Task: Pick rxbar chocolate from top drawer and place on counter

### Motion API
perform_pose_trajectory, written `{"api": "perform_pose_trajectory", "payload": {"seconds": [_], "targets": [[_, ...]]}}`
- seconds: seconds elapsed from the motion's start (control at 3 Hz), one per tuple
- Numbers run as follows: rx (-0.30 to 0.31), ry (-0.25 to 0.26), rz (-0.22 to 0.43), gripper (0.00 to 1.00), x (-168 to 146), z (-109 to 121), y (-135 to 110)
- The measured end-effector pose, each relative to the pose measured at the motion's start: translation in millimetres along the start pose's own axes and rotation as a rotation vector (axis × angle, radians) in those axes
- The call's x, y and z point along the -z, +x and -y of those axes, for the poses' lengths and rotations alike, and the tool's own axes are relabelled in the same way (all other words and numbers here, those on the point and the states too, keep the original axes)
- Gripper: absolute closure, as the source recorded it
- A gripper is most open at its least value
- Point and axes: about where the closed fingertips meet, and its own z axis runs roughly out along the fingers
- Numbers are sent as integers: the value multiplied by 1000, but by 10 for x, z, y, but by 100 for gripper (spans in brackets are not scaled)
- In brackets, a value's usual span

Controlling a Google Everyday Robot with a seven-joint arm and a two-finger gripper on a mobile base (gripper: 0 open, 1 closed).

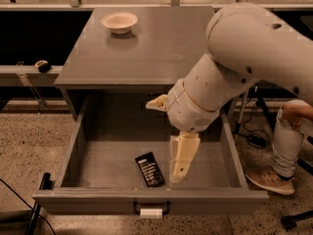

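- Standing pulled out nearest, top drawer (98, 202), bare floor spreading left and back.
- Lying flat close behind the front edge, rxbar chocolate (149, 169), apart from both side walls.
- Hanging just right of it, tool (164, 141), spread wide, gripping nothing, lower finger (182, 155) pointing down.
- Stretching beyond, surface (146, 48), carrying a bowl (119, 21) near its far left corner.

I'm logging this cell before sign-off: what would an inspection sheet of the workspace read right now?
Surface: counter, grey, with a bowl at its back left.
Job's things: top drawer pulled open; rxbar chocolate flat on its floor near the front.
Clutter: small dark object on the left ledge.
Grippers: tool hangs inside the drawer, just right of the bar, apart from it.
Cables: cable on the floor, lower left; cords right of the cabinet.
Surroundings: person's leg at right.
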Motion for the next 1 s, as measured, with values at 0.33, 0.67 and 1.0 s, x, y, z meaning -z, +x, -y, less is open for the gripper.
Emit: {"api": "perform_pose_trajectory", "payload": {"seconds": [0.33,0.67,1.0], "targets": [[11,4,73,0,-219,-145,35],[82,-12,140,0,-541,-293,-3],[111,-17,135,0,-566,-306,-11]]}}
